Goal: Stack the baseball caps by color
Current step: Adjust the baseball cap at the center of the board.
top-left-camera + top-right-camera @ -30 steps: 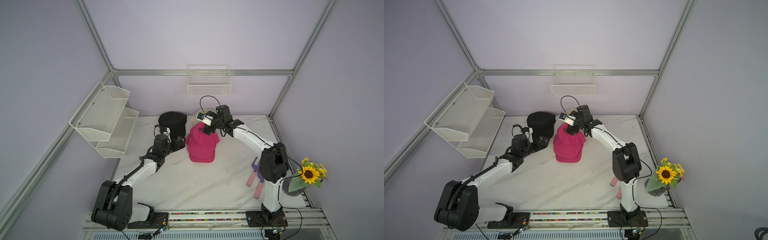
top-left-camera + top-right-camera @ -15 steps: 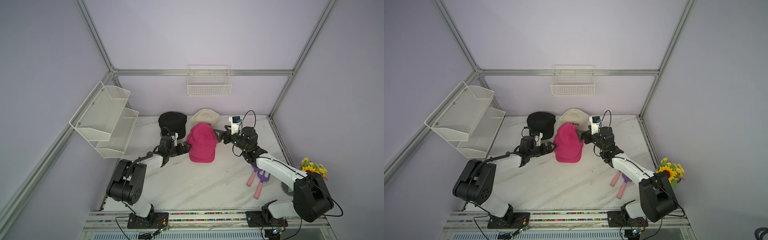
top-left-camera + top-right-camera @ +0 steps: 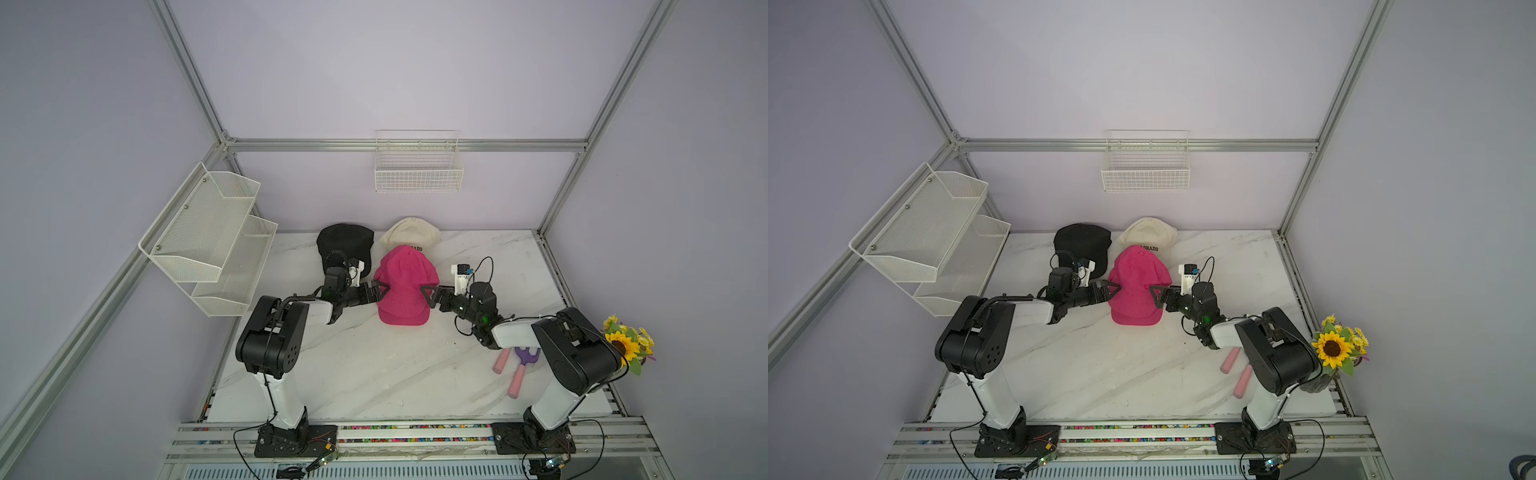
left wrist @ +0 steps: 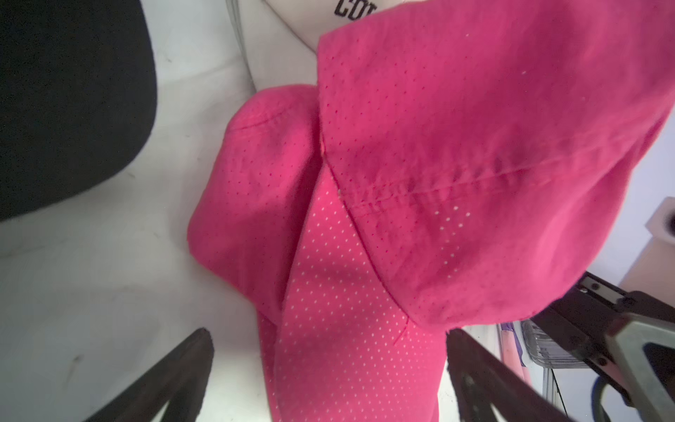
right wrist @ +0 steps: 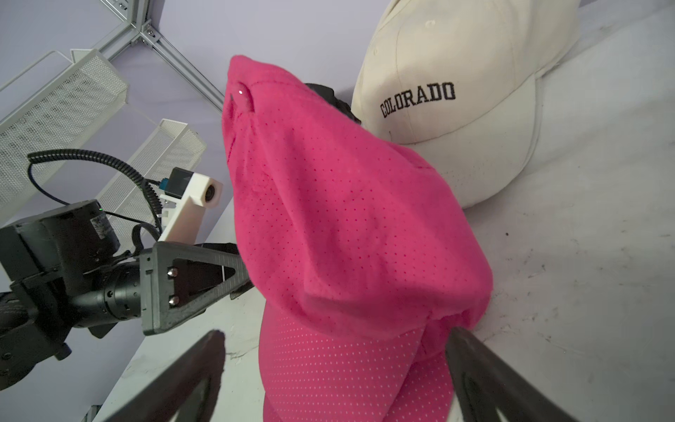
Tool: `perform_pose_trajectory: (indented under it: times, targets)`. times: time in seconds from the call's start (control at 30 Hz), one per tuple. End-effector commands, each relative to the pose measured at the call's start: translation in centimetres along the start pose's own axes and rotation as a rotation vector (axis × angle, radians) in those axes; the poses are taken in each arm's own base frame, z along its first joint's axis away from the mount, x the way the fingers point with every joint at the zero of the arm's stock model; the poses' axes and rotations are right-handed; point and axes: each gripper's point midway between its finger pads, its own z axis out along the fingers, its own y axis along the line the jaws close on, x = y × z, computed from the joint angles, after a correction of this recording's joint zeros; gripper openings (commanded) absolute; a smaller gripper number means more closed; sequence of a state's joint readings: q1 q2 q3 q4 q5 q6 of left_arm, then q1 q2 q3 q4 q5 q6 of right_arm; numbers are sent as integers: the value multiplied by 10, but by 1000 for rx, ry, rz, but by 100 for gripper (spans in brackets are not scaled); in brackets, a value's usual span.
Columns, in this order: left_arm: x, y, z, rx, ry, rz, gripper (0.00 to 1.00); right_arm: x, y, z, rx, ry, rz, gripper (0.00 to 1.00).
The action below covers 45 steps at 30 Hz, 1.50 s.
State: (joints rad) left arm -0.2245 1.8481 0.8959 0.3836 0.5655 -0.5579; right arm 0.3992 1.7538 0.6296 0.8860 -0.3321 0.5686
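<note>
- Baseball caps in soft hot-pink perforated fabric point(image 3: 405, 286) sit piled mid-table on the white marbled tabletop point(image 3: 374, 365), brims toward the robot.
- Behind them, near the back wall, are a black fabric cap pile point(image 3: 344, 243) and a cream "COLORADO" cap pile point(image 3: 409, 233) (how many lie in each I cannot tell).
- Left gripper point(image 3: 381, 288) and right gripper point(image 3: 428, 292) flank the pink crown, jaws spread wide, holding nothing.
- Handling, I judge: these are light, with floppy crowns that collapse under a pinch. The brim looks stiffer, so its edge or the crown-brim seam offers the surer hold.
</note>
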Motion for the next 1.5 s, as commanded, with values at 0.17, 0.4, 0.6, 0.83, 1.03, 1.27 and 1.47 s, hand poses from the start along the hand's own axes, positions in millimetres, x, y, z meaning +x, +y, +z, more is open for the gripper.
perform_pose_trajectory:
  times: [0.17,0.4,0.6,0.83,1.03,1.27,1.47]
  targets:
    - [-16,-13,5,88,-38,60,100,-4,-8,10,-25,-70,92,97]
    - [-20,-26,6,162,-46,25,100,1,20,18,-199,-22,72,96]
    - [-19,-37,2,199,-29,-7,100,-6,29,25,-228,-19,9,95]
    - [-15,-55,-12,229,-27,-36,100,-10,36,23,-234,-3,6,95]
    - [-3,-70,-24,214,-11,-35,100,-15,37,23,-199,20,-4,95]
    - [17,-63,-20,155,35,-53,100,-11,27,28,-139,56,5,95]
    - [30,-46,-22,77,46,-42,100,4,14,32,-96,109,16,95]
